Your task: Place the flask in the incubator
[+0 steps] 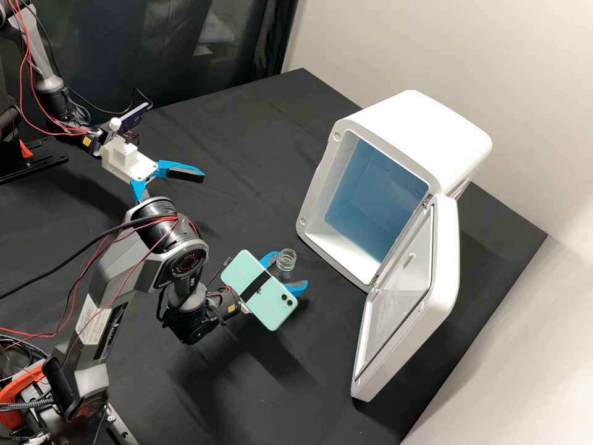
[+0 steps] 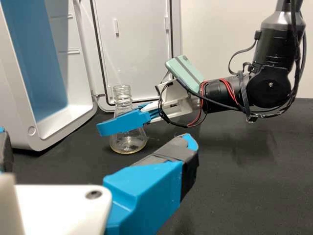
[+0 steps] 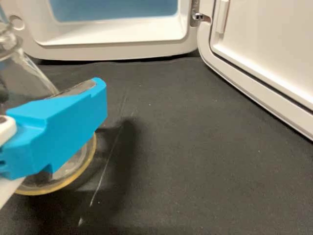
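Task item: the flask, clear glass with a conical body and no stopper, stands upright on the black bench just outside the incubator's open front.
Right gripper: clenched on the flask, one blue finger at each side of the cone. The flask's base rests on the bench.
Left gripper: released, fingers spread and holding nothing. It hangs above the bench, well apart from the flask and incubator.
Incubator: white shell with a pale blue lining. Its door is swung fully open on the side away from the arms.
Markings: a white sticker on the right arm's lower link and a red ring at its joint carry print too small to read.
Phone: mint green, strapped to the right wrist, lenses facing up.
High view: flask mouth seen from above, between the two blue fingers.
Left wrist view: flask seen side-on, with the right gripper's near finger crossing its cone. Shelf ridges show on the incubator's inner wall, with the door and phone behind. Its own finger is in the foreground.
Right wrist view: its finger lies against the flask. The incubator's lower rim and door lie beyond.
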